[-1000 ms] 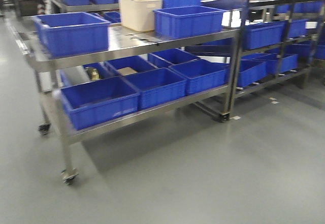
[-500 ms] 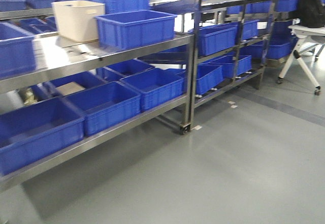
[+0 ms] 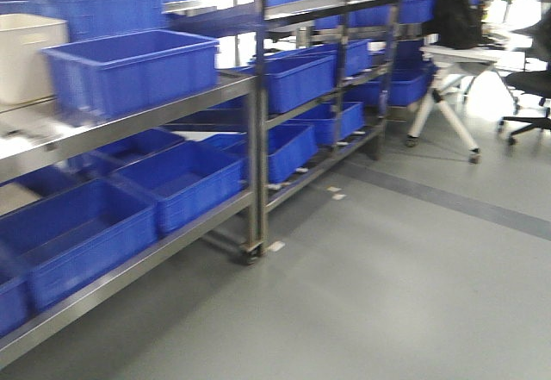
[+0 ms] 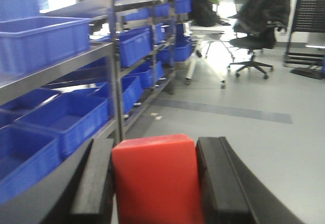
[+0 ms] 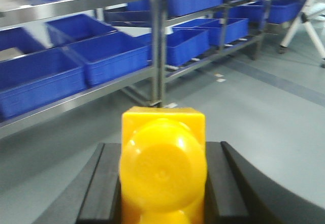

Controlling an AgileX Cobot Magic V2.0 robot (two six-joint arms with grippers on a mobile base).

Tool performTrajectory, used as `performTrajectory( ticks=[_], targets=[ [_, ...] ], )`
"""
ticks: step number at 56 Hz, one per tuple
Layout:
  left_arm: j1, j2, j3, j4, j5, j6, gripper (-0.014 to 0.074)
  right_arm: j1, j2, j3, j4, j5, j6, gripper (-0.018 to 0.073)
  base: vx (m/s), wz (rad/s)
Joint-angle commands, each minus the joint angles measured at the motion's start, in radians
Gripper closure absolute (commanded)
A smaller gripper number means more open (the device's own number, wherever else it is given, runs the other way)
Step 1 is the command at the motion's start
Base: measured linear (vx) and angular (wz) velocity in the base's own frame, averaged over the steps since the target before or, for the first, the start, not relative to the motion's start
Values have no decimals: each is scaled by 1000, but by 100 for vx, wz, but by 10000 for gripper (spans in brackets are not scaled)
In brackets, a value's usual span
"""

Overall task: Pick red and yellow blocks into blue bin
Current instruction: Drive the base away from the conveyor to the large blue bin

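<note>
- The left hand (image 4: 156,181) held the red block (image 4: 155,176) tight between its two black fingers (image 4: 96,183).
- The red block sat straight up. One finger pressed on each of its sides, and its flat top showed just above the finger ends.
- The right hand (image 5: 162,183) held the yellow block (image 5: 162,127) the same way, squeezed between its two black fingers (image 5: 221,183).
- A round bump (image 5: 162,168) on the yellow block faced the wrist camera. A bit of a second bump (image 5: 162,218) peeked in at the bottom edge.
- Both blocks were up in the air above the grey floor (image 3: 413,302).
- A long row of shiny metal shelves (image 3: 251,139) stood to the left, and a small wheel (image 3: 250,255) was under one post.
- Many blue crates (image 3: 129,70) with ribbed sides sat on the shelves, high and low.
- A cream tub (image 3: 26,52) sat on the top shelf, just beside a blue crate.
- A dark stripe (image 3: 448,199) ran across the floor.
- Far back stood a white desk (image 3: 461,52) with a black bag (image 3: 455,9) on it.
- Near the desk was a black chair (image 4: 254,31) with a dark coat hung over it.
- The front picture was a little blurry.
</note>
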State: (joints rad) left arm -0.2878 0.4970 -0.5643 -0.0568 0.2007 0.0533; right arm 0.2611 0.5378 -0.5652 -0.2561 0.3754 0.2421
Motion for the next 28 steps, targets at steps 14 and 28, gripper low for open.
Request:
performTrajectory(
  ticks=[14, 28],
  targets=[
    [-9, 1, -29, -8, -87, -4, 594, -2, 0, -28, -21, -75, -12, 566, 62, -46],
    [-9, 1, -29, -8, -87, -4, 594, -2, 0, -28, -21, -76, -12, 566, 60, -46]
  ],
)
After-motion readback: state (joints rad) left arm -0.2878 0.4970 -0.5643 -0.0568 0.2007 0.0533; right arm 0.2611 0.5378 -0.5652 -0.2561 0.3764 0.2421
